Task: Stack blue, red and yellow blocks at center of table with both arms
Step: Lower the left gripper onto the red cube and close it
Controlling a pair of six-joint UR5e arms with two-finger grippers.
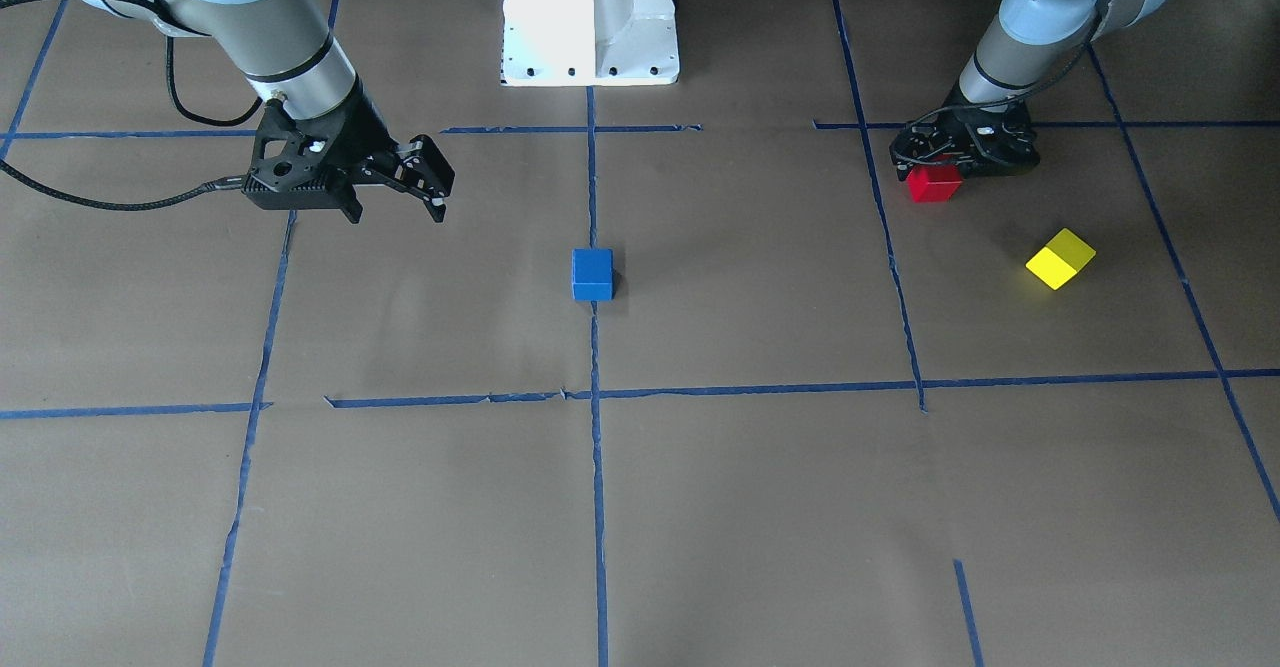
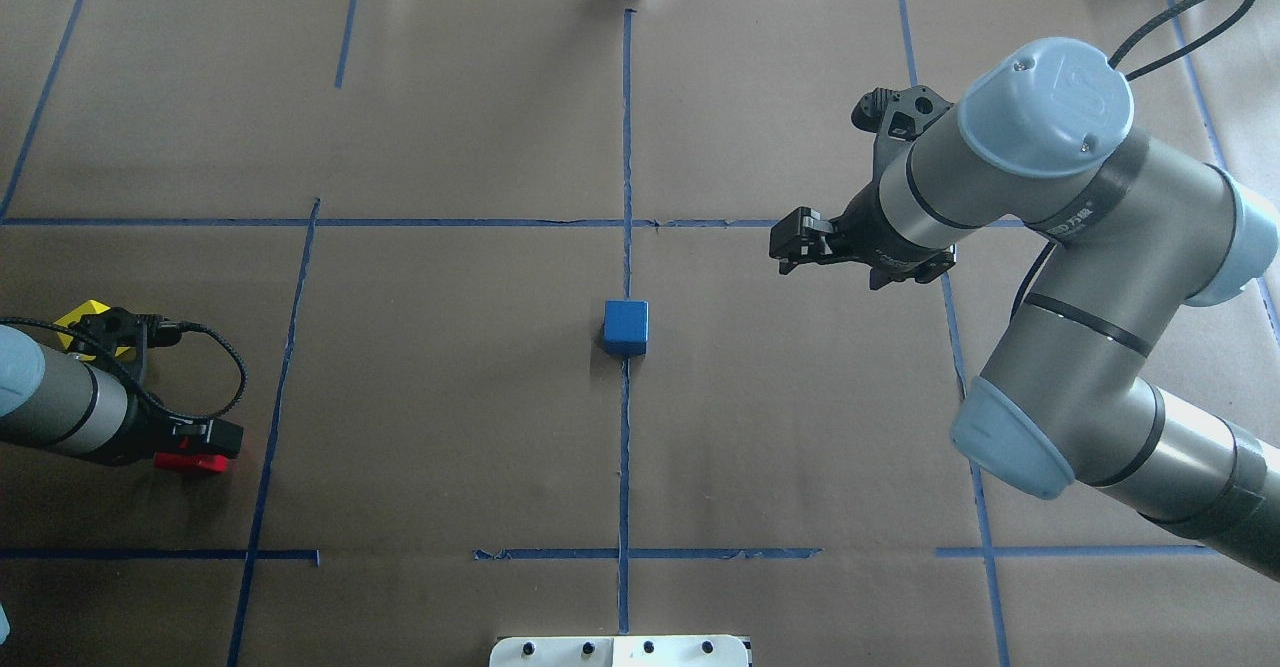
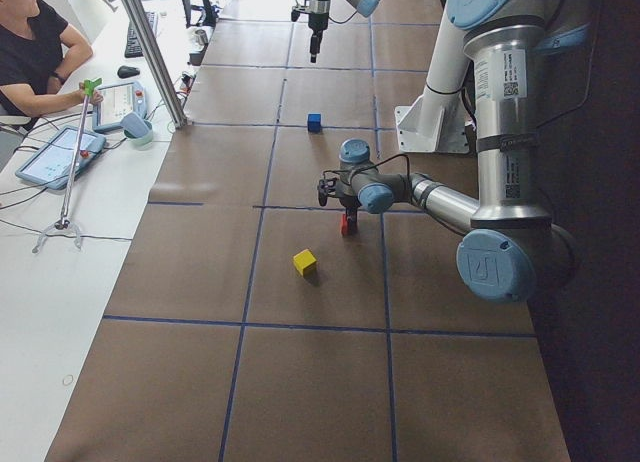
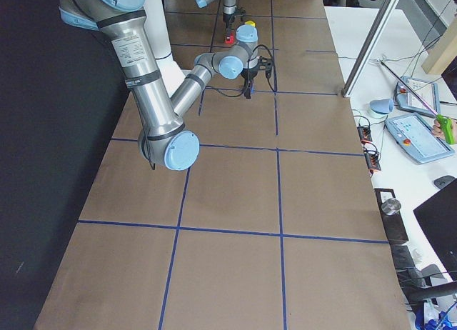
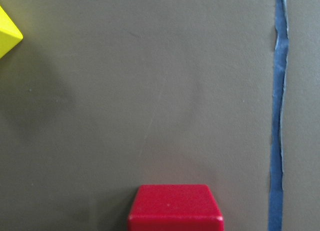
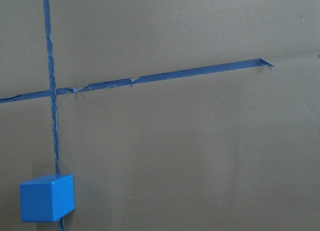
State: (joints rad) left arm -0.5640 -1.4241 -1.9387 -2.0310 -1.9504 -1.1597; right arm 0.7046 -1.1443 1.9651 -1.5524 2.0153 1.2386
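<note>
Tabletop [image 1: 760, 507] is giving room around central blue block [image 1: 592, 274] | right fingers [image 1: 437, 179] are hovering open | left fingers [image 2: 210, 437] are sitting over red block [image 1: 935, 185], grip impossible to tell

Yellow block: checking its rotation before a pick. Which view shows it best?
Exterior front-facing: the yellow block sits whole, unobstructed, diagonal to the tape. Overhead, the left arm hides most of it; exterior left shows it small; left wrist catches one corner.

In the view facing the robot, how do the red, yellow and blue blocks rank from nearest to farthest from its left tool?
1. The red block, right at the left tool.
2. The yellow block, nearby on the same side of the table.
3. The blue block, far off at the table's centre.
</note>
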